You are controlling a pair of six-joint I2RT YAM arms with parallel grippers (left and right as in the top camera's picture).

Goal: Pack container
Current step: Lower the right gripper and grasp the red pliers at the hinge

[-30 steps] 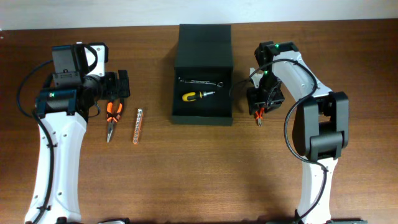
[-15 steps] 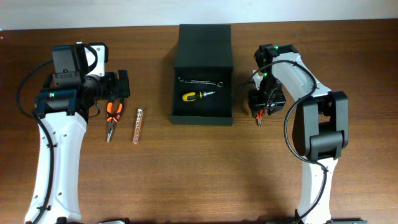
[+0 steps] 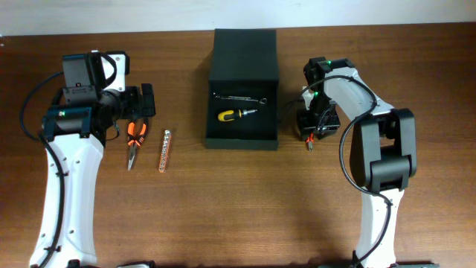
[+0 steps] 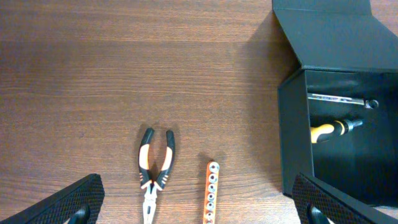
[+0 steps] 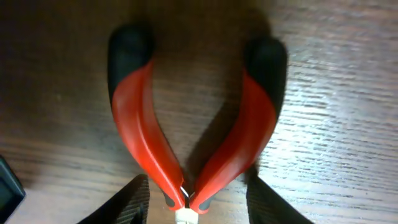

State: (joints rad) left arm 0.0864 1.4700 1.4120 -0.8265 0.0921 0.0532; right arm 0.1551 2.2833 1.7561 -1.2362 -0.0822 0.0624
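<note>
Container (image 3: 242,135) sits top-centre on the table (image 3: 238,208), between the two arms, with its flap lid (image 3: 245,48) folded back toward the far edge. Inside you've got a yellow-handled screwdriver (image 3: 236,114) and a slim silver tool (image 3: 238,97), lying apart. The left wrist view crops the box's right side.

Just right of the container, your right gripper (image 3: 312,128) is over the red cutters (image 5: 140,124) and hides most of them from overhead; only one end pokes out. In the wrist view the jaws are partway apart and straddle the cutters near the pivot, with wood visible between each finger (image 5: 127,202) and the handles. The fingertips are in view, and you can't see any contact.

Left gripper (image 3: 146,101) is spread wide and holds nothing, well left of the container, at the handle end of the orange pliers (image 3: 132,143). A bit strip (image 3: 164,149) lies just beside the pliers, its detail clear in the left wrist view.
</note>
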